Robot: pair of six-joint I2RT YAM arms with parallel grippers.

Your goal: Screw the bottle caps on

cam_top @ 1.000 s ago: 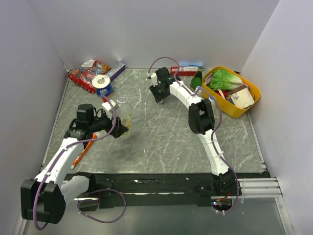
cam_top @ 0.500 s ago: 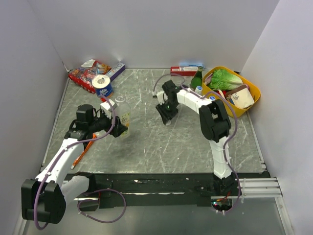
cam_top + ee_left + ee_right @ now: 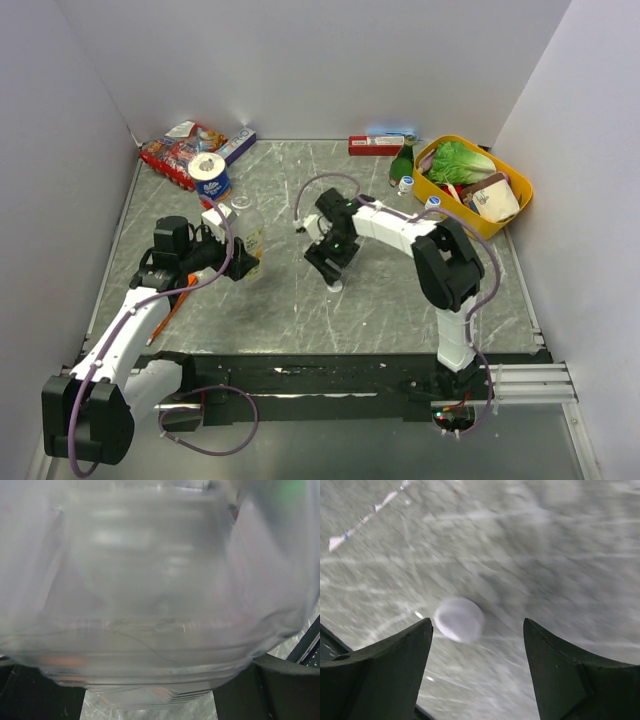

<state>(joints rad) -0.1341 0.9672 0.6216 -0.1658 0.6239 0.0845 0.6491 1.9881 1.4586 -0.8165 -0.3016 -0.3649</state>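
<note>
Blue-and-white can near far left corner of table [image 3: 400, 290], left hand [image 3: 238, 250] clamping clear yellow-labelled bottle [image 3: 252, 235], right hand [image 3: 477, 625] spread wide over white cap [image 3: 459, 619].

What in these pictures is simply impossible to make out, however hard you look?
- Left wrist view: the clear bottle fills the frame, close and blurred, so its neck, its label and the table behind it are lost.
- Right wrist view: motion blur smears the white cap; which face is up is unclear.
- Top view: two blue-topped things by the yellow basket are too small to tell whether they are loose caps or capped bottles.
</note>
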